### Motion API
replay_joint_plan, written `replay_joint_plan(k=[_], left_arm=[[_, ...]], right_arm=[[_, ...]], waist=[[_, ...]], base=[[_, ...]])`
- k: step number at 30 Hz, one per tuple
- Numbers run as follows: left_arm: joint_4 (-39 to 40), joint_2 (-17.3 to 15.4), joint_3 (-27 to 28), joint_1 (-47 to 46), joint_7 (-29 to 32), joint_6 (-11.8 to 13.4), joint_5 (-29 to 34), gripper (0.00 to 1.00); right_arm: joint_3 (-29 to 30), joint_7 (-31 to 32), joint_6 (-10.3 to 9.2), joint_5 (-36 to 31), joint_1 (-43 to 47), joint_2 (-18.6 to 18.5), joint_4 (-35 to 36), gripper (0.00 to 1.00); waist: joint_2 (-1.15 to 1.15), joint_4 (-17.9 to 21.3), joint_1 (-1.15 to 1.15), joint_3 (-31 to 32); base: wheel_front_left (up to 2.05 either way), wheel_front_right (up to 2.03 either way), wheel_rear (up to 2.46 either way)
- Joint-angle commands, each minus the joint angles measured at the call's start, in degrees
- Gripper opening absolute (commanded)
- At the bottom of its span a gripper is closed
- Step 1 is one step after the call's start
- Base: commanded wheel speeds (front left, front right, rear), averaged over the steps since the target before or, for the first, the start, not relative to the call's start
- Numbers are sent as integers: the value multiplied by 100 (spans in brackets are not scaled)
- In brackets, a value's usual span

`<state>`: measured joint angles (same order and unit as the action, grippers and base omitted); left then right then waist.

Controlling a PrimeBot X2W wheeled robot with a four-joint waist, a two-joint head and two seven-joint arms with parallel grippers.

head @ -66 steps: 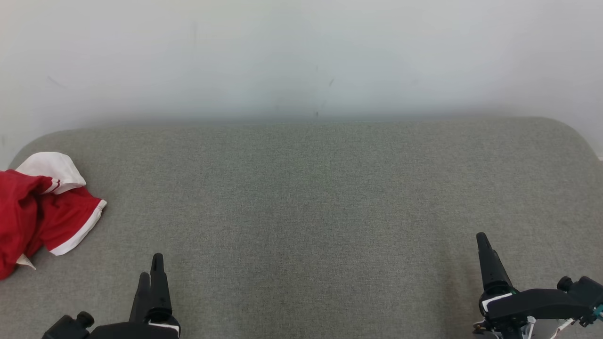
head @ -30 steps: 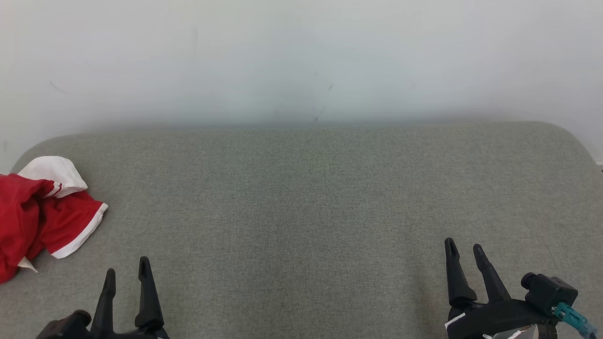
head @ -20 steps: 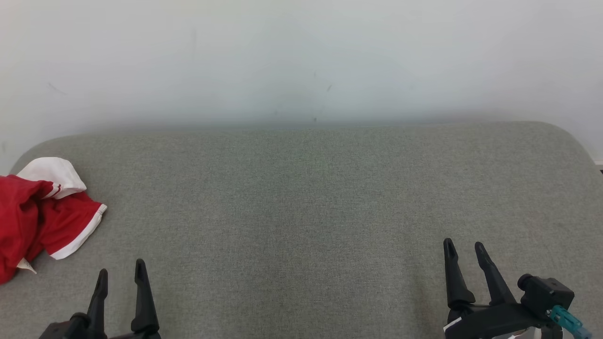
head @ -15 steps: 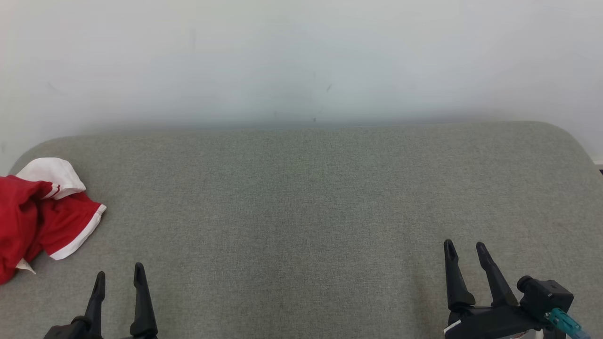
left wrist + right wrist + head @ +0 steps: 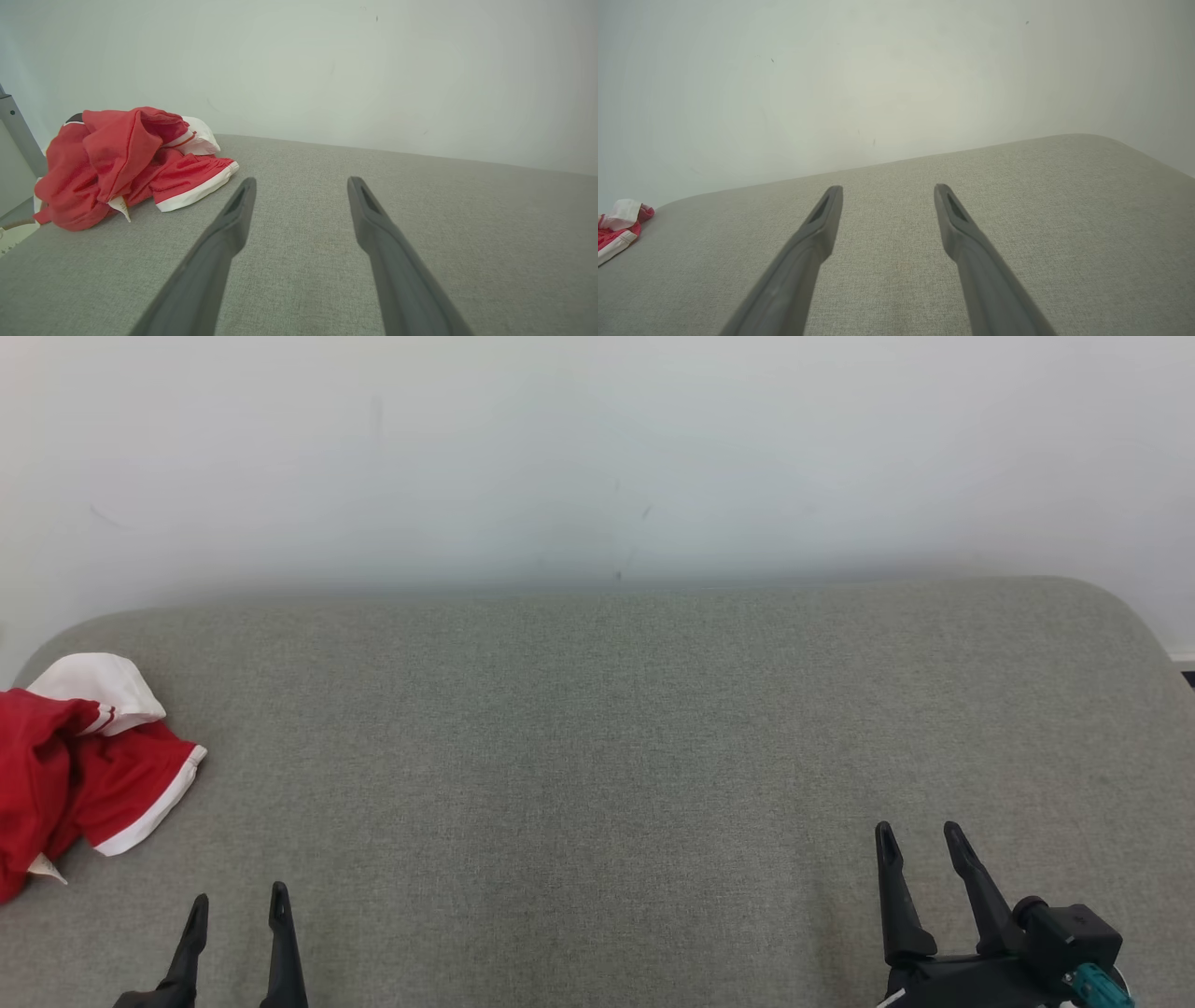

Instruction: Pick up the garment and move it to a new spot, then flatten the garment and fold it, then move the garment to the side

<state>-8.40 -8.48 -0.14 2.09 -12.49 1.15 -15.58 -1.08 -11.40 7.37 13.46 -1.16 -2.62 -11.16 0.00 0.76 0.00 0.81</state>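
The garment (image 5: 70,775) is red with white trim and lies crumpled at the far left edge of the grey padded surface (image 5: 616,737). The left wrist view has the garment (image 5: 117,163) heaped up and left of my fingertips, a short gap away. My left gripper (image 5: 238,901) stands open at the lower left, below and right of the garment, nothing between its fingers. At the lower right my right gripper (image 5: 915,835) is open and empty too, far from the cloth. In the right wrist view the garment (image 5: 619,226) peeks in at the left edge.
A pale wall (image 5: 597,448) rises behind the surface. The surface has rounded far corners and drops off at the left, just past the garment. A grey metal post (image 5: 18,135) stands beyond that left edge.
Both grippers turned from edge-on to showing two spread fingers, then drew back toward the bottom edge, the left one more. The camera shifted slightly. The garment stayed where it lay.
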Motion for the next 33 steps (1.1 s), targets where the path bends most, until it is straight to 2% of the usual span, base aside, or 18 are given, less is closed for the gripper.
replay_joint_plan(k=[1,12,25,33], left_arm=[[10,-50,-13,20,27,-12,156,100],[146,-155,-72,82,226,-21,533,100],[326,-234,-32,160,64,-32,836,100],[311,-277,-35,237,99,-115,619,100]], right_arm=[[-27,-58,17,-121,19,-34,32,100],[-72,-229,19,-560,72,-36,14,100],[-22,-400,22,-842,130,-37,52,100],[40,-387,22,-780,158,-35,18,100]], waist=[[0,3,0,7],[0,9,0,38],[0,23,0,47],[0,37,0,68]], base=[[0,0,0],[0,0,0],[0,0,0],[0,0,0]])
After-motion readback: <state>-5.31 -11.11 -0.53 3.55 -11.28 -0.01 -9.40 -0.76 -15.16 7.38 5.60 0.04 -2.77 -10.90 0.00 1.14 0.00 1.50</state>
